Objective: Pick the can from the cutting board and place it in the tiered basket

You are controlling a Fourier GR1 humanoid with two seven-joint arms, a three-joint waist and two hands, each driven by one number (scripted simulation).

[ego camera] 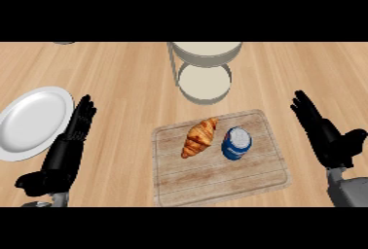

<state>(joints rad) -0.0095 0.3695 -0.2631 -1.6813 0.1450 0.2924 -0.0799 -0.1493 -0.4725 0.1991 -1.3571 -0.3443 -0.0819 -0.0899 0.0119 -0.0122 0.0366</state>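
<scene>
A blue and white can (236, 143) stands on the right half of the wooden cutting board (215, 177). The tiered basket (205, 81), with cream round trays on a grey frame, sits at the back centre beyond the board. My right hand (327, 133) is open, fingers straight, to the right of the board and apart from the can. Left of the board, my left hand (68, 146) lies open with nothing in it.
A croissant (199, 137) lies on the board just left of the can. A white plate (32, 121) sits at the left edge, beside my left hand. A small grey object (63, 43) shows at the top left.
</scene>
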